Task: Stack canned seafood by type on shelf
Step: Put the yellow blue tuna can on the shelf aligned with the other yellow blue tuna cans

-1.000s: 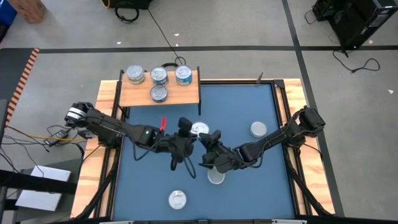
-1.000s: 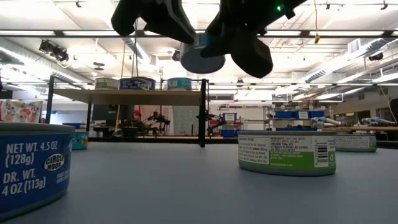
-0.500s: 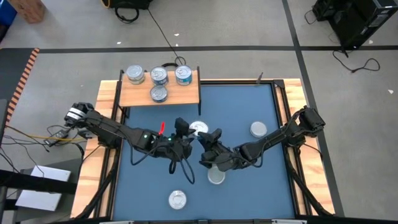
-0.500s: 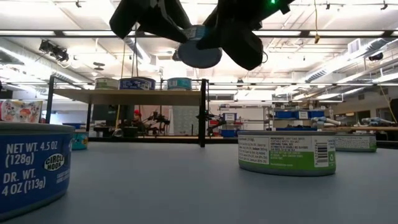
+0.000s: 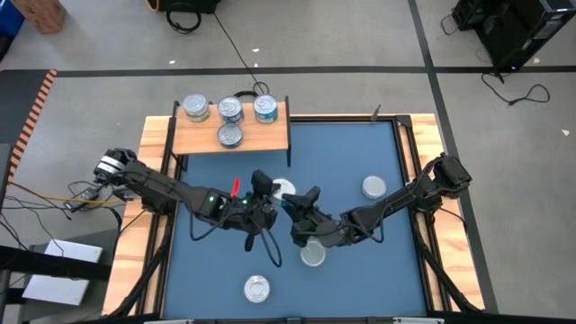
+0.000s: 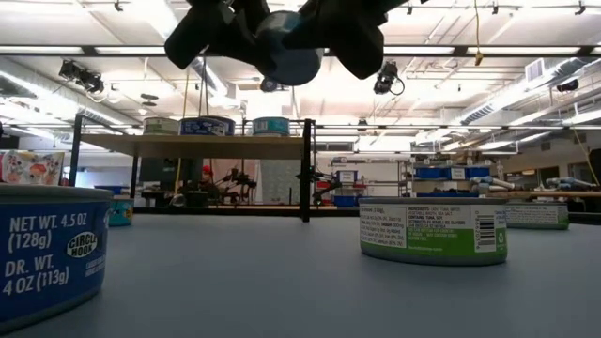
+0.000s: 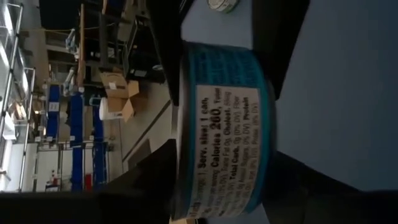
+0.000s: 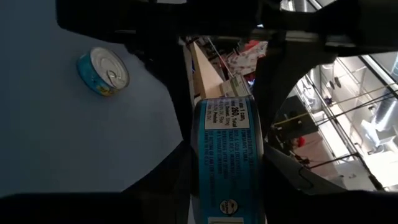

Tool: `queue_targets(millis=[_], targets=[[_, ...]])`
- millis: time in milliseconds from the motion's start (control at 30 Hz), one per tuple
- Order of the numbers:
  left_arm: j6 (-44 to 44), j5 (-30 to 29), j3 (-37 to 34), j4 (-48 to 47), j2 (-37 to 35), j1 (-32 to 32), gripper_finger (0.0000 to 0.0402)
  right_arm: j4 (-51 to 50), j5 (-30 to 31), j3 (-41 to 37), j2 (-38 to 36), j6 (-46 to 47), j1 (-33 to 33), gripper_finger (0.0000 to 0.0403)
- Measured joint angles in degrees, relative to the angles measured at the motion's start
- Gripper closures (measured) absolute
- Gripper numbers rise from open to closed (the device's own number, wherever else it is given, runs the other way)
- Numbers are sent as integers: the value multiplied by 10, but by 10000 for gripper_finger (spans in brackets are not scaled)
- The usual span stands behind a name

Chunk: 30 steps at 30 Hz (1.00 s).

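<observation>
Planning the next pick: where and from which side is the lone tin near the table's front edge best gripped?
Probably best to take the front tin across its round side wall, straight down from above: it sits upright, lid up, with bare tabletop all round. The left gripper and right gripper are mid-table, the right shut on a blue-labelled tin, the left still closing around it.

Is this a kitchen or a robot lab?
Probably a robot lab or workshop, not a kitchen: two robot arms share one can over a blue table, cables trail on the floor, and storage racks stand behind.
</observation>
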Motion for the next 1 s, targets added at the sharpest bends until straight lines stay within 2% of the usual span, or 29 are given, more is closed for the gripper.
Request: queue_targets(millis=[233, 467, 600, 767, 1000], targets=[[31, -31, 0, 1, 0, -12, 260, 2, -4, 0, 0, 12, -1, 260], [17, -36, 0, -2, 0, 7, 260, -2, 30, -1, 0, 18, -3, 190], [8, -43, 0, -15, 0, 37, 260, -3, 57, -1, 0, 12, 4, 165], [8, -76, 0, -30, -7, 66, 260, -5, 102, -1, 0, -14, 15, 160], [-29, -80, 1, -42, -43, 121, 260, -5, 126, -1, 0, -30, 27, 170]])
